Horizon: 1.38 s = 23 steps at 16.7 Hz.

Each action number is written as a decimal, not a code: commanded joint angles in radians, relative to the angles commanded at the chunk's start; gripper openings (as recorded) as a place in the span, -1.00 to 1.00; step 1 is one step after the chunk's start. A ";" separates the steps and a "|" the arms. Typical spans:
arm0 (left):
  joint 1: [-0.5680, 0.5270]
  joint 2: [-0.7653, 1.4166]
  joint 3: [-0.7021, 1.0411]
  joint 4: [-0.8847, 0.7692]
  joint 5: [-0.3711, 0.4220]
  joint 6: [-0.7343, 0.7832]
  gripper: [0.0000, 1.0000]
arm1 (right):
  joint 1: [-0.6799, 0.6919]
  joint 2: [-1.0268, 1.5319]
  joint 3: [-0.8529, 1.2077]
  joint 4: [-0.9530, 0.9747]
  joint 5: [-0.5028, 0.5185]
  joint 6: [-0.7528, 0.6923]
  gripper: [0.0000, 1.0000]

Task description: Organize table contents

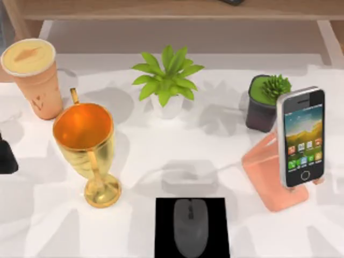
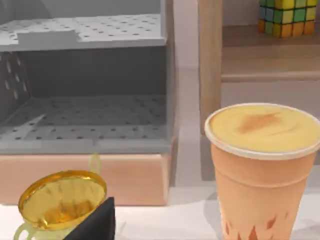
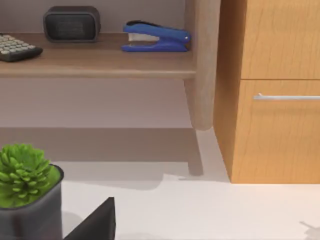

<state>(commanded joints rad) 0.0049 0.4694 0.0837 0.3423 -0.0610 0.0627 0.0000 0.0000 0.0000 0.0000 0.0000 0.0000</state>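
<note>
The top view is showing the whole white table [image 1: 134, 156]: the grey mouse [image 1: 190, 227] is lying on a black pad [image 1: 164, 212] at the near edge, the smartphone [image 1: 301, 137] is leaning upright on a salmon stand [image 1: 266, 166] toward the right, and the orange paper cup [image 1: 33, 78] is standing at the far left, just beside a gold goblet [image 1: 86, 140]. Two potted plants, a leafy one [image 1: 166, 78] and a dark-potted one [image 1: 264, 102], are sitting along the back. A dark part of the left arm [image 1: 6, 156] is poking in at the left edge, near the goblet and the cup. The left wrist view is adding what the overhead one is missing: the cup [image 2: 262, 165] close up with its cream top, the goblet [image 2: 60, 205] beside it, a grey perforated rack [image 2: 85, 115] and a colourful cube [image 2: 287, 15] on a shelf behind. The right wrist view is looking past the dark-potted plant [image 3: 25, 195] at a wooden shelf [image 3: 100, 62] carrying a blue stapler [image 3: 155, 37], a calculator [image 3: 15, 47] and a small dark box [image 3: 71, 23], beside a wooden cabinet [image 3: 272, 90]. A dark wedge is showing at the lower edge of each wrist view, but whether either pincer is open or closed I cannot tell.
</note>
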 joint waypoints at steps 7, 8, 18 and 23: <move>-0.042 0.799 0.118 0.312 0.032 -0.039 1.00 | 0.000 0.000 0.000 0.000 0.000 0.000 1.00; -0.049 0.894 0.139 0.355 0.035 -0.038 1.00 | 0.000 0.000 0.000 0.000 0.000 0.000 1.00; -0.079 1.420 0.380 0.846 0.044 -0.068 1.00 | 0.000 0.000 0.000 0.000 0.000 0.000 1.00; -0.076 1.455 0.417 0.883 0.038 -0.067 1.00 | 0.000 0.000 0.000 0.000 0.000 0.000 1.00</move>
<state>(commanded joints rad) -0.0708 1.9249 0.5009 1.2254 -0.0231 -0.0043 0.0000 0.0000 0.0000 0.0000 0.0000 0.0000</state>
